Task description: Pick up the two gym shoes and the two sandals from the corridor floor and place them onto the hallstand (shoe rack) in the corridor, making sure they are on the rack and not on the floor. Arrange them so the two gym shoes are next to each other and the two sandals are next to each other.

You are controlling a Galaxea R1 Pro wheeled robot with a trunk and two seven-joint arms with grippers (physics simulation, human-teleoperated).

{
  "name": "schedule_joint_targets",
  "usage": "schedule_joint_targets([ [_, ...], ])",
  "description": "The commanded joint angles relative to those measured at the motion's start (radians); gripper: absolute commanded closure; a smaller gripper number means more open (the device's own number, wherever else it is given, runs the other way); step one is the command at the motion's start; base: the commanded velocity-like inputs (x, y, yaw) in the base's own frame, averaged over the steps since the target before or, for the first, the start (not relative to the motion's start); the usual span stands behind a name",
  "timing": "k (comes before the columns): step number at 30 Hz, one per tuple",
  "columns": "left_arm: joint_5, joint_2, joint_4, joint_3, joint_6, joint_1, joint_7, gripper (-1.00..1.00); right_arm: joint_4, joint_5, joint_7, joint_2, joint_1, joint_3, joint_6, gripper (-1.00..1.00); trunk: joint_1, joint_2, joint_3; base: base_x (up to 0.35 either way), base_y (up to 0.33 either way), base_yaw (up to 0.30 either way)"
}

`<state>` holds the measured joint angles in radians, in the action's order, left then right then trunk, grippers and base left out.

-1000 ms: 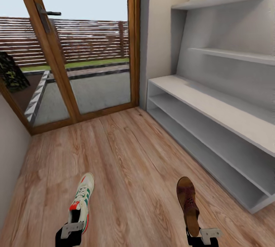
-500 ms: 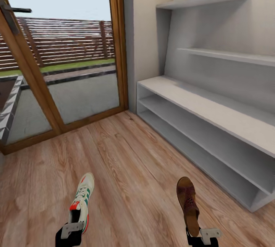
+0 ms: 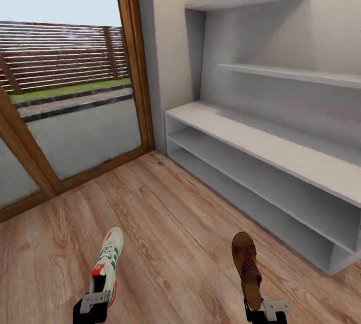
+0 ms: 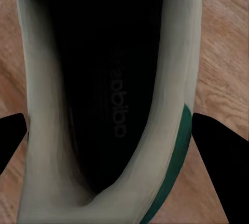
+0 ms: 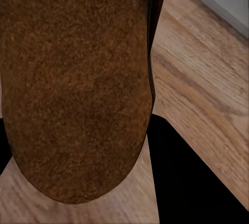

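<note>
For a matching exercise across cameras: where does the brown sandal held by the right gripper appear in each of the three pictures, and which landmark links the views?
Head view: the sandal stands near the bottom edge, right of centre, above the right gripper.
Left wrist view: not in it; the gym shoe is there.
Right wrist view: the sandal's footbed covers the left and centre.
Shared landmark: the wood-plank floor.

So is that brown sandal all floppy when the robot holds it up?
Probably not very floppy. The sandal sticks straight out from the right gripper without drooping, so its sole looks stiff. It's held only at the heel end, so it might wobble or slip. Its open straps suggest it's fairly light.
</note>
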<state>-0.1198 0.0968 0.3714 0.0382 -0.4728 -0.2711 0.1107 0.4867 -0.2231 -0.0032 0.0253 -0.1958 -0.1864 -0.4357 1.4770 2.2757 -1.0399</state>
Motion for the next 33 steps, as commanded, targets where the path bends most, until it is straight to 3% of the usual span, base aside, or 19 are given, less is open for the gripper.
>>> schedule_joint_targets([
  [1, -0.011, 0.000, -0.002, 0.004, -0.001, 0.000, 0.012, 1.00, 0.000, -0.007, 0.000, -0.001, -0.001, -0.005, -0.003, 1.00, 0.000, 0.000, -0.001, 0.280, 0.240, -0.263],
  [16, -0.010, 0.000, -0.004, 0.004, -0.001, 0.000, 0.012, 1.00, 0.000, -0.007, 0.000, -0.001, -0.001, -0.005, -0.003, 1.00, 0.000, 0.000, -0.001, 0.269, 0.230, -0.263],
  [33, -0.009, 0.000, -0.005, 0.003, -0.001, 0.000, 0.012, 1.00, 0.000, -0.007, 0.000, -0.001, -0.001, -0.005, -0.003, 1.00, 0.000, 0.000, -0.001, 0.011, 0.018, -0.263],
])
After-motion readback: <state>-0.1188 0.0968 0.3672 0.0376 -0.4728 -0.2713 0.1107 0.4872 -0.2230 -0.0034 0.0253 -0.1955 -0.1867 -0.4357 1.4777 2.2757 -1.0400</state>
